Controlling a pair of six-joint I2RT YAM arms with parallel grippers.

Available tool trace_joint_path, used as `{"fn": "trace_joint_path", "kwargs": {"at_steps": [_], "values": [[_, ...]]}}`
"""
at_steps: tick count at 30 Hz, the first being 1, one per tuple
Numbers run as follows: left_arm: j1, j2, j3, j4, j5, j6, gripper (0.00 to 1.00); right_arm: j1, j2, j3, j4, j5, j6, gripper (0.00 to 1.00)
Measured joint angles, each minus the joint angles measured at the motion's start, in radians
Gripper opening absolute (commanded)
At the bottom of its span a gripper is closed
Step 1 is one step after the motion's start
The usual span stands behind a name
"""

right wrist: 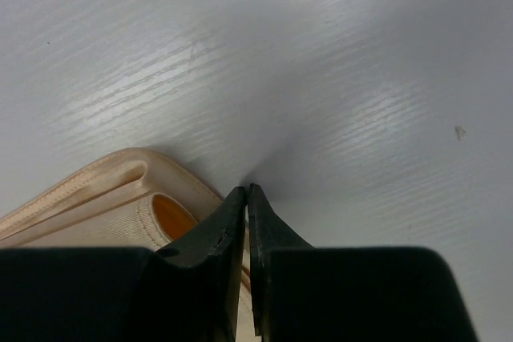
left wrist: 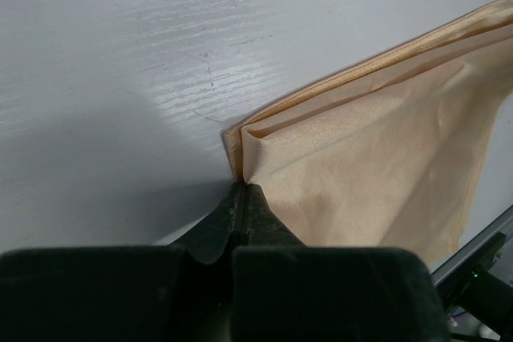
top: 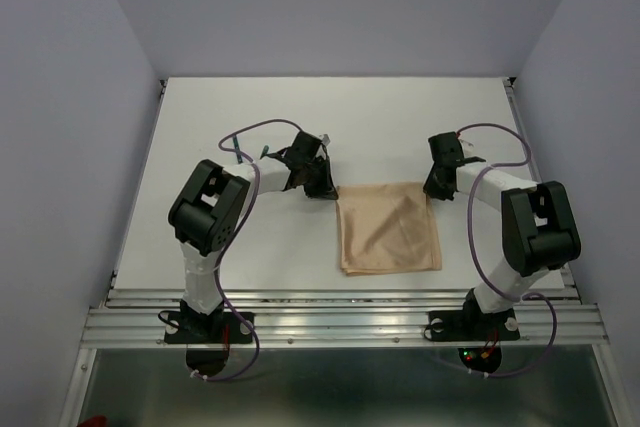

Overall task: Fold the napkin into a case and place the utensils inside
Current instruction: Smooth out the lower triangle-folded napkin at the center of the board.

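The peach-tan napkin [top: 388, 227] lies folded in a flat, roughly square shape on the white table, between the two arms. My left gripper [top: 325, 190] sits at its far left corner; in the left wrist view the gripper [left wrist: 242, 188] is shut, its tips pinching the corner of the napkin [left wrist: 377, 158]. My right gripper [top: 433, 190] sits at the far right corner; in the right wrist view the gripper [right wrist: 246, 191] is shut with a strip of the napkin [right wrist: 88, 198] beside its jaws. No utensils are in view. No narrow case shape shows.
The white table [top: 250, 127] is walled by pale panels at the left, back and right. A metal rail [top: 340, 322] runs along the near edge, where both arm bases stand.
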Motion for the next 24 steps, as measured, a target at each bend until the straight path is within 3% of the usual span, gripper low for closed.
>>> {"fn": "trace_joint_path", "kwargs": {"at_steps": [10,19,24], "values": [[0.000,0.010,0.019,-0.002,-0.006,0.030,0.00,0.000,-0.024,-0.042,0.064,-0.053,0.024,0.01],[0.029,0.010,0.031,-0.005,0.026,0.121,0.00,0.000,-0.208,-0.084,0.070,-0.037,0.056,0.02],[0.044,0.021,0.073,-0.014,0.060,0.183,0.00,0.000,-0.197,-0.082,0.070,-0.074,0.049,0.02]]}}
